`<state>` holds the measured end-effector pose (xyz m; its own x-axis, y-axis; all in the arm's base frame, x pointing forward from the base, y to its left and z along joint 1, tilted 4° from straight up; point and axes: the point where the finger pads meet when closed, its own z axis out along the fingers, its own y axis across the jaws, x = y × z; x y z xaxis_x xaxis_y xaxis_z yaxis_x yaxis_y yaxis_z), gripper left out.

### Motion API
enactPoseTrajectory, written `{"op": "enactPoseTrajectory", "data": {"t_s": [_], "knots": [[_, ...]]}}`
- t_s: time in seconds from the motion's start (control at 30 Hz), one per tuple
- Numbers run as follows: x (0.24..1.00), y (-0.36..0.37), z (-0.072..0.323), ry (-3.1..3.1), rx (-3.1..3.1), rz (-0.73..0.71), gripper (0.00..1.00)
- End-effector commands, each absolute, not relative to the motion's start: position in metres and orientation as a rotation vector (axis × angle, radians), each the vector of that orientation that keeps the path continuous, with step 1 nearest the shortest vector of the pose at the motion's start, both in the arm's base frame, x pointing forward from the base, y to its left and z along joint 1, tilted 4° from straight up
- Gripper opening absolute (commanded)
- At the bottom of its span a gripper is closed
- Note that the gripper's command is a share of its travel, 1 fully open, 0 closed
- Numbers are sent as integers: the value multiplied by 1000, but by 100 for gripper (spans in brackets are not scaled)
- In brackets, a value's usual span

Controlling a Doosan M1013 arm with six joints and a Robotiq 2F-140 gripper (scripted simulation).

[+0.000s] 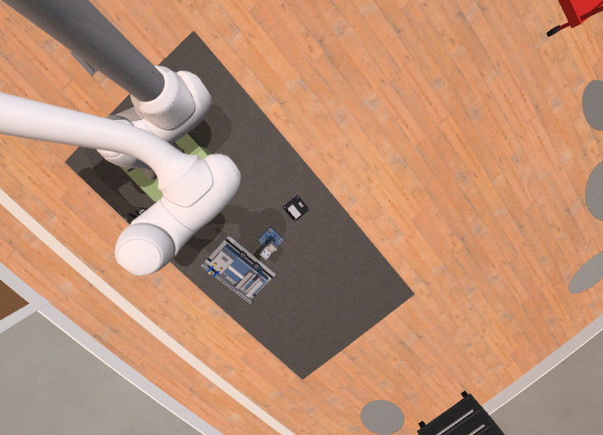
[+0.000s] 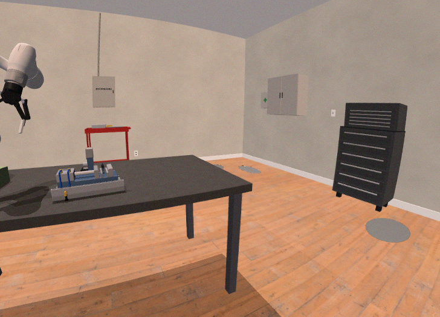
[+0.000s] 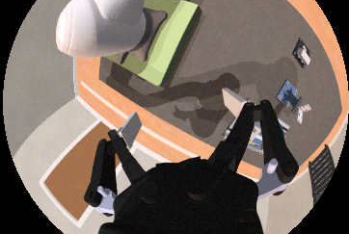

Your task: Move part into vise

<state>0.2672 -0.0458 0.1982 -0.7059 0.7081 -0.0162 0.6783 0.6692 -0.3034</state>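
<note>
The part [image 1: 293,210] is a small pale block lying on the black infeed plate [image 1: 296,208] near the middle of the dark table; it also shows small in the wrist view [image 3: 303,52]. The vise [image 1: 238,269] stands near the table's long edge, blue and grey, with its jaws apart [image 2: 87,179]. The blue V-block [image 1: 269,242] stands between the vise and the plate. My gripper [image 2: 19,116] hangs open and empty, high above the table's left end and far from the part. In the wrist view its two fingers are spread wide [image 3: 189,185]. In the top view my arm hides it.
My arm's green base plate [image 1: 146,180] sits at the table's far end. The vise is close to the table edge [image 2: 142,203]. A red cart [image 2: 106,141] stands by the back wall and a black tool chest [image 2: 371,152] by the right wall, both away from the table.
</note>
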Motion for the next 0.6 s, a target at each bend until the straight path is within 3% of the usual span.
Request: {"op": "enactPoseTrajectory", "data": {"t_s": [0.0,0.2,0.3,0.57], "knots": [[328,-11,202,-2751,-1333,372,100],[401,50,202,-2628,-1651,221,100],[413,59,201,-2628,-1651,221,100],[506,170,190,-2358,-2008,32,100]]}}
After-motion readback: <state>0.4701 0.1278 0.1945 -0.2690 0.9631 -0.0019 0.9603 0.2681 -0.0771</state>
